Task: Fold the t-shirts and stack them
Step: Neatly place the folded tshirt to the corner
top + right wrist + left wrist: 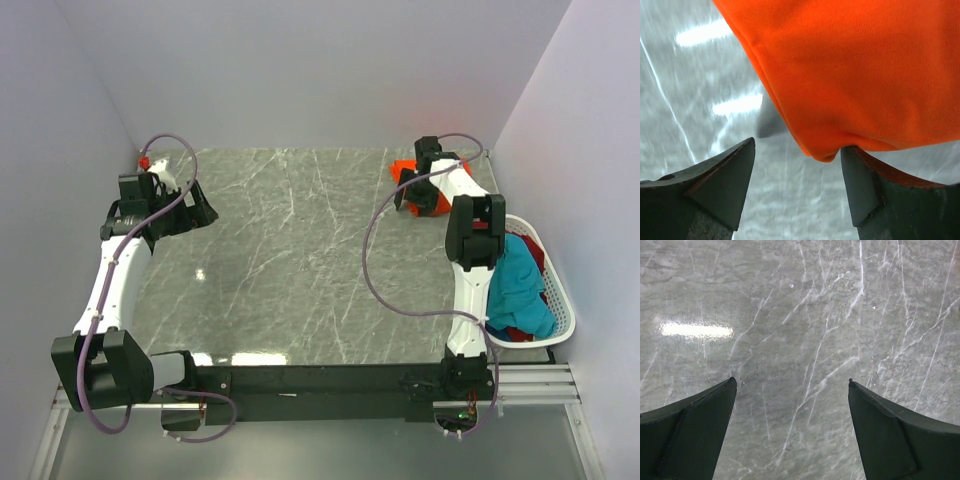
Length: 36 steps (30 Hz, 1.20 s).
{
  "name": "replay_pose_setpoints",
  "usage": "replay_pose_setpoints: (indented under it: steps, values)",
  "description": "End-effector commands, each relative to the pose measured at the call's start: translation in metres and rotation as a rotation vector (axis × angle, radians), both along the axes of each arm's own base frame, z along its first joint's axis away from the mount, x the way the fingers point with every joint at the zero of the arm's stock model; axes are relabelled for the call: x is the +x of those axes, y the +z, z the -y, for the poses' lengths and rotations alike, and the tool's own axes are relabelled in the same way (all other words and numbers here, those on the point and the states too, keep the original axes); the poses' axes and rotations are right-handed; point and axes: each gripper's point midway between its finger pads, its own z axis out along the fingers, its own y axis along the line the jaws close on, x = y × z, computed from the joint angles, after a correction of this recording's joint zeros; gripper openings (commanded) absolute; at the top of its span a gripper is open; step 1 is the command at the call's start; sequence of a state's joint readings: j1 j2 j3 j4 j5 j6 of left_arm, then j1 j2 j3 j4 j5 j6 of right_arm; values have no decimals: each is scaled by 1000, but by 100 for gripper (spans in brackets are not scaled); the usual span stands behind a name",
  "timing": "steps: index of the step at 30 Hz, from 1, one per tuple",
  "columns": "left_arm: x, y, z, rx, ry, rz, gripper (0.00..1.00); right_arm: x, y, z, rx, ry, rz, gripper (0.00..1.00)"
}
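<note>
The orange t-shirt (402, 170) lies bunched at the far right of the counter (290, 250). The right end effector (797, 145) is spread, with the shirt's folded edge between its fingers (touching just one). The left end effector (791, 381) hangs spread wide over the counter. A teal t-shirt (520, 285) fills the basket (566, 300).

The top external camera looks down from above and behind the near edge and takes in the whole marble table (290, 260). The left wrist camera faces down, close over a bare patch of that table at far left. The right wrist camera sits very near the orange t-shirt (865, 75) at far right, which the overhead view also shows.
</note>
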State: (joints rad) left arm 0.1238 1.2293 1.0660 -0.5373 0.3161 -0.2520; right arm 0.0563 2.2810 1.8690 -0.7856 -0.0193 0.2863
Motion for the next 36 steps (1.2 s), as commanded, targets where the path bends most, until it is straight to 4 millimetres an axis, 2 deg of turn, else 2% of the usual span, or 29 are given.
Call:
replay_pose_setpoints:
  steps: [1, 2, 8, 15, 16, 17, 26, 36]
  values:
    - [6, 5, -3, 10, 3, 15, 99, 35, 7, 15, -21, -5, 98, 76]
    - [6, 5, -3, 8, 0, 12, 99, 37, 1, 18, -26, -2, 88, 76]
    - [7, 3, -4, 9, 2, 8, 100, 59, 7, 36, -61, -28, 139, 76]
    - [7, 0, -3, 10, -1, -1, 99, 81, 15, 36, -62, -36, 195, 76]
    - [7, 0, -4, 11, 1, -1, 99, 84, 15, 51, -66, -62, 202, 76]
    - [7, 0, -4, 13, 0, -1, 99, 85, 14, 52, -61, -63, 203, 76]
    - [8, -1, -5, 16, -1, -7, 100, 107, 20, 49, -36, -50, 266, 76]
    - [10, -2, -1, -2, -12, -12, 99, 102, 27, 22, 34, 37, 274, 76]
